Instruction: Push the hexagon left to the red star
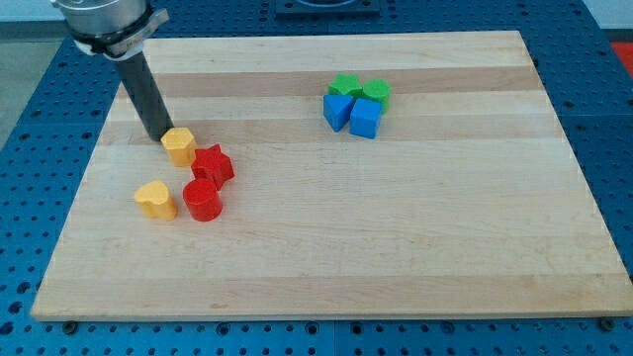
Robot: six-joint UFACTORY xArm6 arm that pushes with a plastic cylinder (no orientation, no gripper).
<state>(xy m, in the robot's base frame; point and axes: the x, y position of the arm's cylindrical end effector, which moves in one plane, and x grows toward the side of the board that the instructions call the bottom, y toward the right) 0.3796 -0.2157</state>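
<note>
The yellow hexagon (pixel 179 145) lies at the view's left, touching the upper left side of the red star (pixel 213 165). My tip (pixel 158 135) stands just to the upper left of the hexagon, touching or nearly touching it. The rod rises from there toward the view's top left corner.
A red cylinder (pixel 202 200) sits just below the star, and a yellow heart (pixel 155 199) lies left of it. At the upper middle right a tight cluster holds a green star (pixel 345 86), a green cylinder (pixel 375 93), a blue block (pixel 337 110) and a blue cube (pixel 365 119). The wooden board (pixel 396 247) lies on a blue perforated table.
</note>
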